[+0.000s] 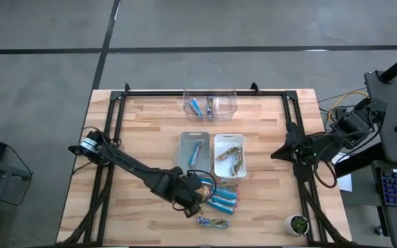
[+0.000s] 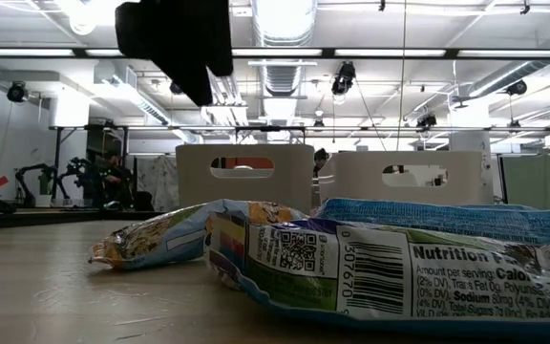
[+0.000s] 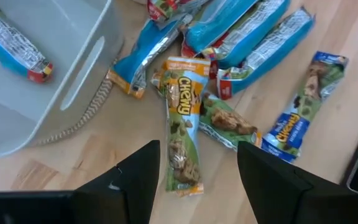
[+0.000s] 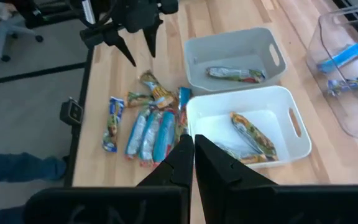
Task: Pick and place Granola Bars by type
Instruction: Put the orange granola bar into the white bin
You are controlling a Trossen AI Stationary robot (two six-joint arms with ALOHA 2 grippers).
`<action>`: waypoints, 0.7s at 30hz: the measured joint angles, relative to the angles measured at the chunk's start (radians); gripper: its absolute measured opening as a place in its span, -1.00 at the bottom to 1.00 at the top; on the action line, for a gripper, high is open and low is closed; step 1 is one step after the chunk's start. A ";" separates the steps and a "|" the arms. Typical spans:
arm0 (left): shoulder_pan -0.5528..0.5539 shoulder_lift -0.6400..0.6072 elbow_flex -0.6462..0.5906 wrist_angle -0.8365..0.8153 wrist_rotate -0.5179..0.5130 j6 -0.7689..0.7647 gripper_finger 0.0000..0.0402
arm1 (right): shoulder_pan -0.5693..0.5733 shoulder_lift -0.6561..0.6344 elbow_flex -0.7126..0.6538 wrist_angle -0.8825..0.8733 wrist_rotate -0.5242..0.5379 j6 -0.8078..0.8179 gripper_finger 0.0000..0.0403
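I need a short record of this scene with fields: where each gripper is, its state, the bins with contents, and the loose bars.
left gripper: open, hovering above a tan Chewy bar in the loose pile
right gripper: shut, empty, waiting at the table's right side
grey bin: one blue bar inside
white bin: greenish-tan bars inside
clear bin: holds a blue bar and another bar
loose pile: blue and tan bars on the table, near the front edge

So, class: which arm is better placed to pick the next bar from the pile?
Left. Its gripper hangs open right over the bar pile, straddling a green bar. The right gripper is shut, back at the table's edge.
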 joint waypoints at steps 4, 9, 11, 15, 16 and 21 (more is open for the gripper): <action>0.006 0.034 0.000 0.011 0.019 0.000 -0.02 | 0.000 0.002 0.000 -0.015 -0.005 -0.021 -0.96; 0.009 0.083 0.000 0.029 0.075 0.026 -0.02 | 0.000 0.001 0.000 -0.017 -0.009 -0.036 -0.96; 0.009 0.095 0.000 0.036 0.081 0.034 -0.02 | 0.000 0.000 0.000 -0.018 -0.009 -0.041 -0.96; 0.012 0.122 0.000 0.034 0.081 0.027 -0.02 | 0.000 0.000 0.000 -0.025 -0.010 -0.045 -0.96; 0.014 0.126 0.000 0.034 0.081 0.027 -0.02 | 0.000 0.000 0.000 -0.025 -0.010 -0.045 -0.96; 0.021 0.135 -0.003 0.026 0.077 0.034 -0.02 | 0.000 0.000 0.000 -0.025 -0.010 -0.049 -0.96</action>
